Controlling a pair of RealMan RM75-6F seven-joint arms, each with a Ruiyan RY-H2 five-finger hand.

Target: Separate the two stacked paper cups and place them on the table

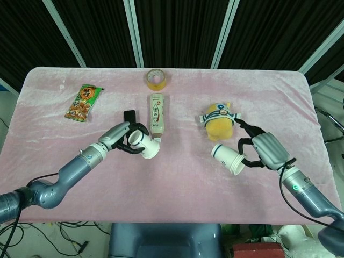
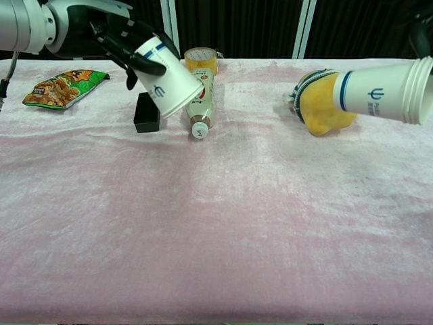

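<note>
Above the middle of the table (image 1: 177,183), the single paper cup and the stack of nested cups are already apart, each carried clear of the pink cloth so it can be set down on its own.

The left cup (image 1: 144,145) sits in the left hand (image 1: 121,138), fingers wrapped round its closed end. Its long axis tilts, with the open rim aimed down and toward the right edge, so it needs turning before it can stand.

The right stack (image 1: 227,158) is held by the right hand (image 1: 262,152) near the rim. It lies nearly level, with its base pointing toward the table's centre and its mouth toward the hand.

Between them, toward the far edge, lie a bottle (image 1: 156,113), a black box (image 1: 129,116) and a yellow plush toy (image 1: 217,121). A tape roll (image 1: 156,79) and a snack bag (image 1: 83,102) lie further back.
</note>
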